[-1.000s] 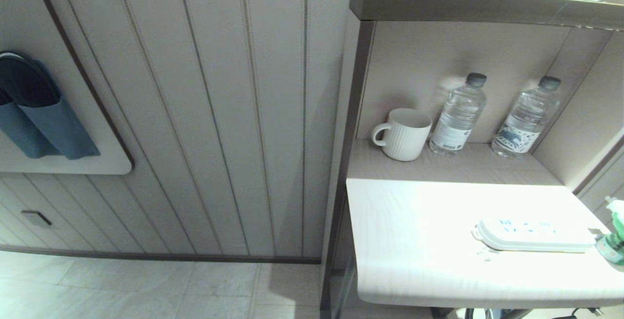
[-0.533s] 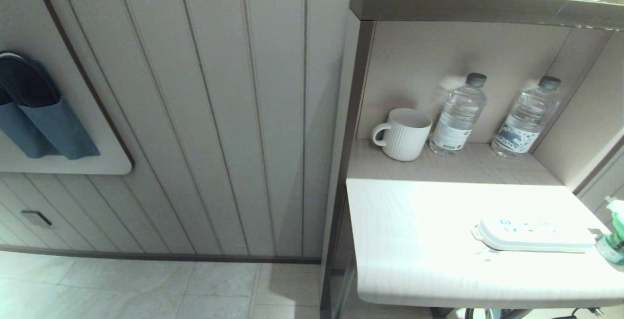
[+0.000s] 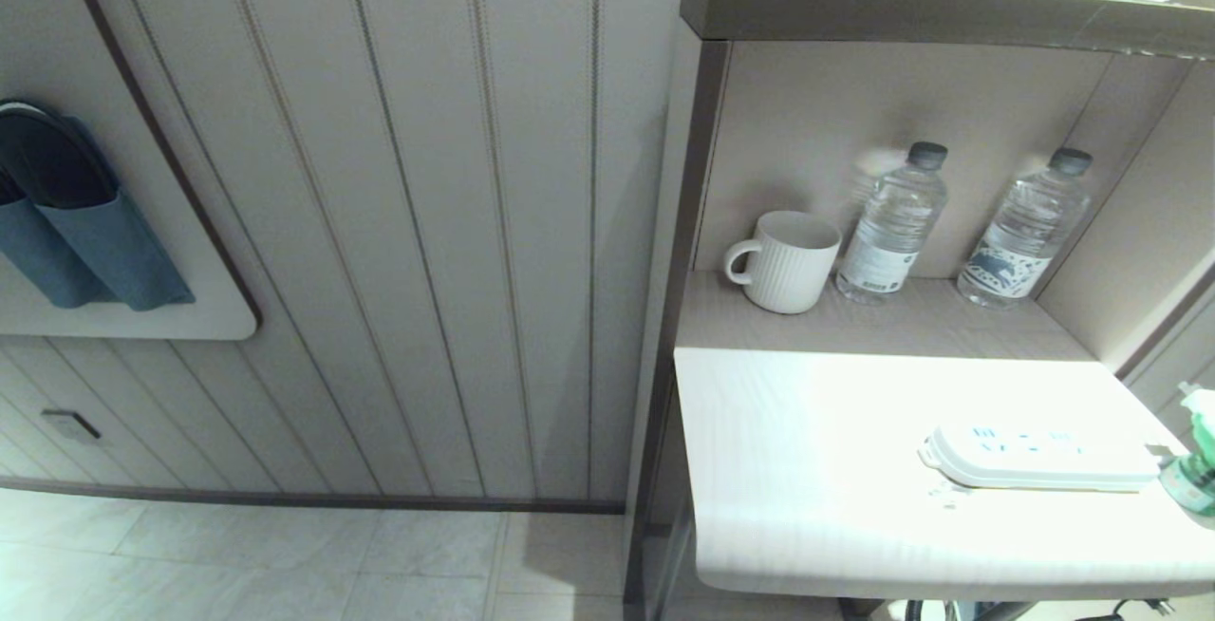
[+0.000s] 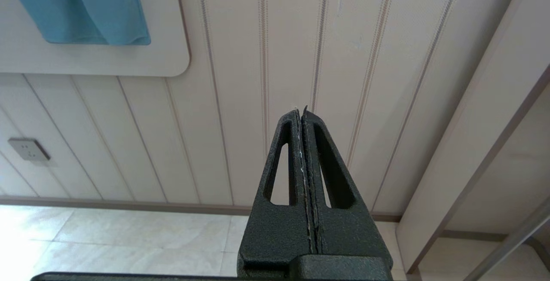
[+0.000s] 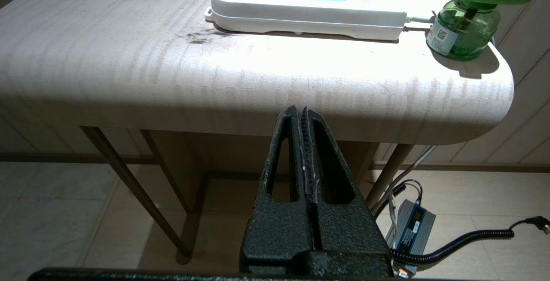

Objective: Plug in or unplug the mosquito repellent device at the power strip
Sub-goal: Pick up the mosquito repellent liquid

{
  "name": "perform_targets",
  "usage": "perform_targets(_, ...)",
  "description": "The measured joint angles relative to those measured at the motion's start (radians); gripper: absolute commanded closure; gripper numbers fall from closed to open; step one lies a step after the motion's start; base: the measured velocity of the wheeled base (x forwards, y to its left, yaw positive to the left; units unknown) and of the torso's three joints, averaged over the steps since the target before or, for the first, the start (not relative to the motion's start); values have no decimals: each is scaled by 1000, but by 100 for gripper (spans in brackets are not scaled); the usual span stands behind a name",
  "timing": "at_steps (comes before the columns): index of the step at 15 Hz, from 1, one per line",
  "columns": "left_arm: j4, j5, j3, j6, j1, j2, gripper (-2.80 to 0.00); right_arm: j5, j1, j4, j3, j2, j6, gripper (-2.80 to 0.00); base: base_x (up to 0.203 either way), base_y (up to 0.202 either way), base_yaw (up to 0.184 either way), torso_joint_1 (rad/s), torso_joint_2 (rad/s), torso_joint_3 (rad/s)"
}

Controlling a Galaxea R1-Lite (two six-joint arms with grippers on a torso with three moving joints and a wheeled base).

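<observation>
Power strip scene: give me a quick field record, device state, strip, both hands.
device: mosquito repellent device stands upright on the table, not plugged in
strip: power strip lies flat, sockets free, device beside its cord end
left hand: left hand shut, empty, facing the wall panel
right hand: right hand shut, empty, below the table's front edge
shelf: mug, two water bottles

One power strip (image 3: pixel 1039 459) on surface (image 3: pixel 807 469), three socket faces plus one blue button (counted in my right wrist view). One mosquito repellent device (image 3: pixel 1198 455). Two water bottles (image 3: pixel 892 227), one mug (image 3: pixel 788 260) on shelf (image 3: pixel 883 322). My hands: two, left hand (image 4: pixel 302 111), right hand (image 5: pixel 299 110).
</observation>
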Motion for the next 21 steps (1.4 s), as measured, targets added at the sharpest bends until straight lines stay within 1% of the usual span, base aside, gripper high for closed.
perform_targets(4, 0, 0, 0, 4, 0, 0, 0, 0, 0, 9, -6, 0, -4, 0, 0, 0, 0, 0, 0, 0)
perform_targets(5, 0, 0, 0, 4, 0, 0, 0, -2, 0, 22, -28, 3, -8, 0, 0, 0, 0, 0, 0, 0)
perform_targets(6, 0, 0, 0, 5, 0, 0, 0, -4, 0, 62, -73, 8, -10, 0, 0, 0, 0, 0, 0, 0)
perform_targets(9, 0, 0, 0, 5, 0, 0, 0, -8, 0, 164, -324, 68, -27, 0, 0, 0, 0, 0, 0, 0)
perform_targets(10, 0, 0, 0, 5, 0, 0, 0, -15, 2, 158, -370, 109, -36, 0, 0, 0, 0, 0, 0, 0)
perform_targets(12, 0, 0, 0, 5, 0, 0, 0, -66, 9, 63, -421, 219, -64, 0, 0, 0, 0, 0, 0, 0)
perform_targets(14, 0, 0, 0, 5, 0, 0, 0, -143, 16, -75, -443, 327, -96, 0, 0, 0, 0, 0, 0, 0)
perform_targets(16, 0, 0, 0, 5, 0, 0, 0, -196, 20, -200, -452, 413, -134, 0, 0, 0, 0, 0, 0, 0)
perform_targets(19, 1, 0, 0, 5, 0, 0, 0, -222, 20, -239, -480, 502, -160, 0, 0, 0, 0, 0, 0, 0)
perform_targets(21, 0, 0, 0, 5, 0, 0, 0, -258, 17, -232, -555, 538, -172, 0, 0, 0, 0, 0, 0, 0)
